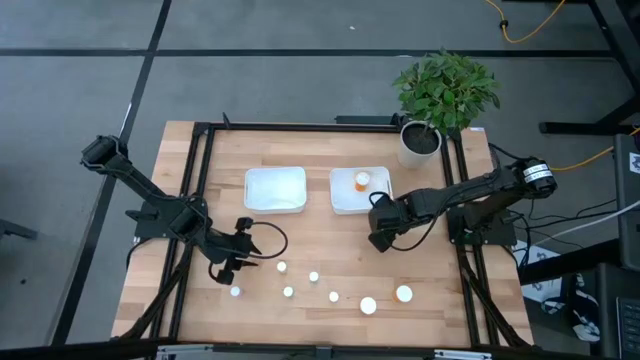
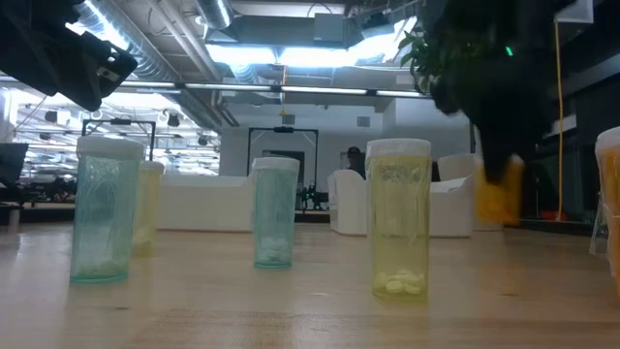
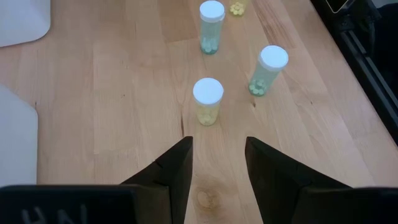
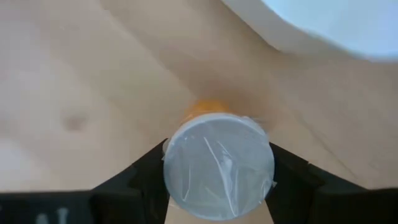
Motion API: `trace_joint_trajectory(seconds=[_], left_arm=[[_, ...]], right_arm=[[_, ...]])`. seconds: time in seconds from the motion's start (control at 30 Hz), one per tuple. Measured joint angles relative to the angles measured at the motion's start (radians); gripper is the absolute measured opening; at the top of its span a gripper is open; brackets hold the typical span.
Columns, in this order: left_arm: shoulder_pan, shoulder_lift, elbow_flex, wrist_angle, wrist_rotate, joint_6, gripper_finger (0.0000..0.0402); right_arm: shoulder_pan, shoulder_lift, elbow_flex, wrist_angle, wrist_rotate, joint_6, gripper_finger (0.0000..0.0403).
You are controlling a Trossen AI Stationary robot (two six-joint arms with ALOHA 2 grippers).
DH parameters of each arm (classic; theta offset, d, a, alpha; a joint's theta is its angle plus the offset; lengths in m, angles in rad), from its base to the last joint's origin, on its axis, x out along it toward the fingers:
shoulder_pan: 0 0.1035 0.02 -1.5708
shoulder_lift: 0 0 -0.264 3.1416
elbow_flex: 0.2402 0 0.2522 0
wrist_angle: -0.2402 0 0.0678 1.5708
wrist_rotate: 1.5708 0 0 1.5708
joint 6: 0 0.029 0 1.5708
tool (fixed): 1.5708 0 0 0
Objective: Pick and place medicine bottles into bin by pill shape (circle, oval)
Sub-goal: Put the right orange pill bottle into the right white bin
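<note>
While right pincer (image 4: 217, 180) clamps 1 orange bottle (image 4: 219, 167), left pincer (image 3: 217, 163) gapes empty; 2 bins (image 1: 275, 188).

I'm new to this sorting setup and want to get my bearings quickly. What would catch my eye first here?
The right gripper, just in front of the right-hand white bin, has its fingers around an orange bottle with a white cap. That bin already holds one orange bottle, while the left-hand bin is bare. A scatter of white-capped bottles stands along the table's near side, where the left gripper hangs open with nothing between its fingers.
</note>
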State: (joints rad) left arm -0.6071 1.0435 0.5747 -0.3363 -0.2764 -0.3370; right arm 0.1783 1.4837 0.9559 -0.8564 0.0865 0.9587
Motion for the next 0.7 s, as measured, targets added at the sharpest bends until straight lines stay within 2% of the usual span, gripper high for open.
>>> trace_joint_trajectory(seconds=[0.17, 0.33, 0.53, 0.7], left_arm=[[0.000, 0.000, 0.000, 0.000, 0.000, 0.000, 0.0140], [0.000, 0.000, 0.000, 0.000, 0.000, 0.000, 0.0140], [0.000, 0.000, 0.000, 0.000, 0.000, 0.000, 0.0140], [0.000, 0.000, 0.000, 0.000, 0.000, 0.000, 0.0140]], right_arm=[[-0.016, 0.000, 0.159, -0.007, 0.008, -0.088, 0.0212], [-0.093, -0.001, 0.274, -0.043, 0.060, -0.161, 0.0203], [-0.227, 0.008, 0.264, -0.052, 0.051, -0.185, 0.0205], [-0.297, 0.054, 0.247, -0.075, 0.044, -0.224, 0.0205]])
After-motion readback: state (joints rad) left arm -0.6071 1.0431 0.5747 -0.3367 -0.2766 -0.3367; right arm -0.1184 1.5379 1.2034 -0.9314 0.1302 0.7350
